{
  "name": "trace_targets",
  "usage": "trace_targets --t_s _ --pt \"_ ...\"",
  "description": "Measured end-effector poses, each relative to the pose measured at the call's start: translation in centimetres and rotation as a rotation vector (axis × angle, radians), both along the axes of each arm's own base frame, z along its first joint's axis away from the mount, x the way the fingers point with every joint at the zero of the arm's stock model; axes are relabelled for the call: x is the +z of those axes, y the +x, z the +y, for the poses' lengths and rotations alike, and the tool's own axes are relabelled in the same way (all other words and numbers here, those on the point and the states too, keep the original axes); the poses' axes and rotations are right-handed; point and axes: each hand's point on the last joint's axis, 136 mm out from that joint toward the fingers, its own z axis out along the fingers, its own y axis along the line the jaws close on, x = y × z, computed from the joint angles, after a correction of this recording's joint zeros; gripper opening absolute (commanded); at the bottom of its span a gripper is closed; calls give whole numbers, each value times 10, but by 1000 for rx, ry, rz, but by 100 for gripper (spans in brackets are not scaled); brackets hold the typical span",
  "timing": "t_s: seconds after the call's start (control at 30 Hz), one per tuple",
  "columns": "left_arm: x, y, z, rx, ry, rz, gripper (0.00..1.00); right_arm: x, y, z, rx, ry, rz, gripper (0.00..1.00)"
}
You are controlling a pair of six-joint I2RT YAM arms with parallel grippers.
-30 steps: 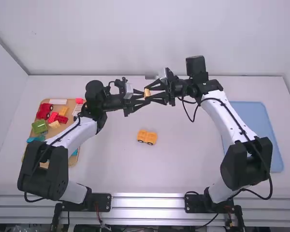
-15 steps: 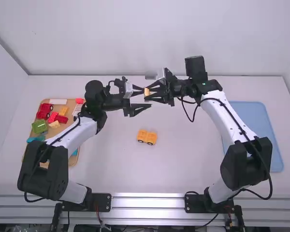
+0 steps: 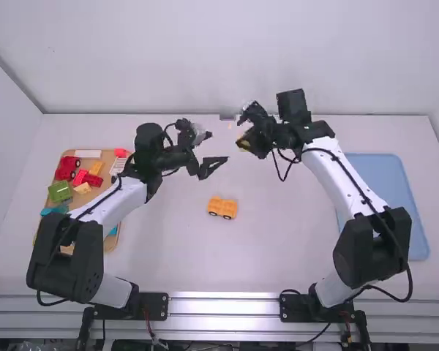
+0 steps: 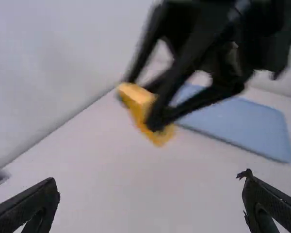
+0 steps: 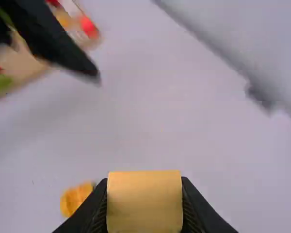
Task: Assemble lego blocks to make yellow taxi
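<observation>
My left gripper (image 3: 211, 152) is held above the table left of centre, and my left gripper (image 4: 150, 199) has its fingers wide apart with nothing between them. Across from it, my right gripper (image 3: 243, 131) is above the table's far middle; a yellow block (image 3: 243, 144) shows at it. In the right wrist view my right gripper (image 5: 144, 204) is shut on the yellow block (image 5: 144, 200). The left wrist view has this yellow block (image 4: 141, 104) tilted in the right fingers. An orange-yellow car piece with dark wheels (image 3: 222, 208) stands on the table nearer the bases.
On the left, a wooden tray (image 3: 111, 240) holds red, green, white, yellow and blue pieces, partly behind the left arm. A blue tray (image 3: 395, 197) lies on the right. A small dark object (image 3: 227, 116) is at the table's far edge.
The left gripper has opened and let go of the yellow block. The right gripper has drawn back to the right and turned, carrying the block. The car piece has stayed put.
</observation>
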Motion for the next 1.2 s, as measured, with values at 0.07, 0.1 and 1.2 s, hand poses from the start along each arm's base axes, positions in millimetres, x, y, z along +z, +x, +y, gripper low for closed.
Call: trace_targets --t_s 0.07,0.1,1.2 --pt "-2 7 5 50 18 -6 99 -17 -12 -10 -79 -91 84 20" --pt "-3 12 9 85 30 -14 99 -28 -23 -17 -133 -153 147 17" --pt "-17 37 36 293 113 -1 99 -187 -107 -63 -903 -176 772 13"
